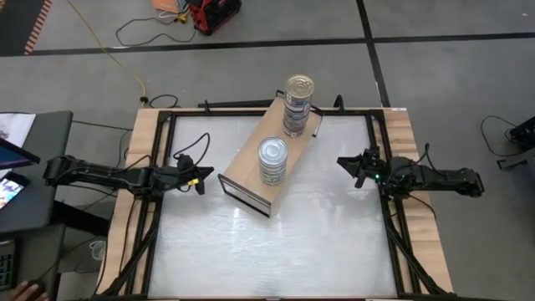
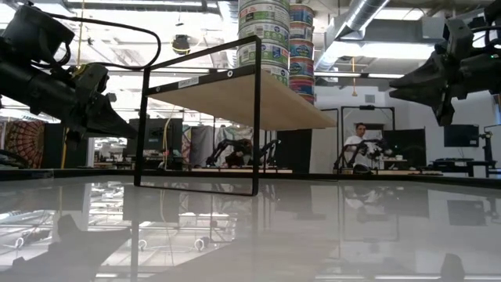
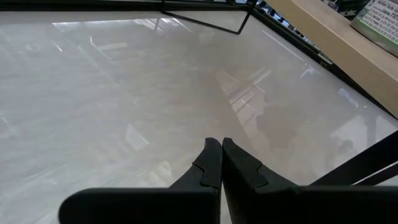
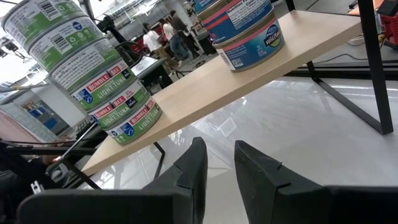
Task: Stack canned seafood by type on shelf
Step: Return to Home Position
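The canned seafood (image 1: 272, 159) stands on the shelf (image 1: 242, 171), which lies slantwise in the middle of the bench (image 1: 276, 251). The tins are sorted into two stacks: a green-labelled stack (image 4: 106, 87) with a silver lid on top, and a blue-labelled stack (image 4: 249, 31) with a gold lid, only the latter at the shelf's far end. I see no loose tin on the bench, so I judge the stacking done, with only the arms to park.

Count: one shelf and two stacks. I make out at least six tins in the green stack. The blue one shows at least four, but the picture edge cuts its top, so I cannot give a full total.

The left pincer (image 1: 203, 178) hangs above the bench just left of the shelf, fingers pressed together and empty. The right pincer (image 1: 343, 163) hangs to the shelf's right, with a narrow gap between its fingers and nothing in it.
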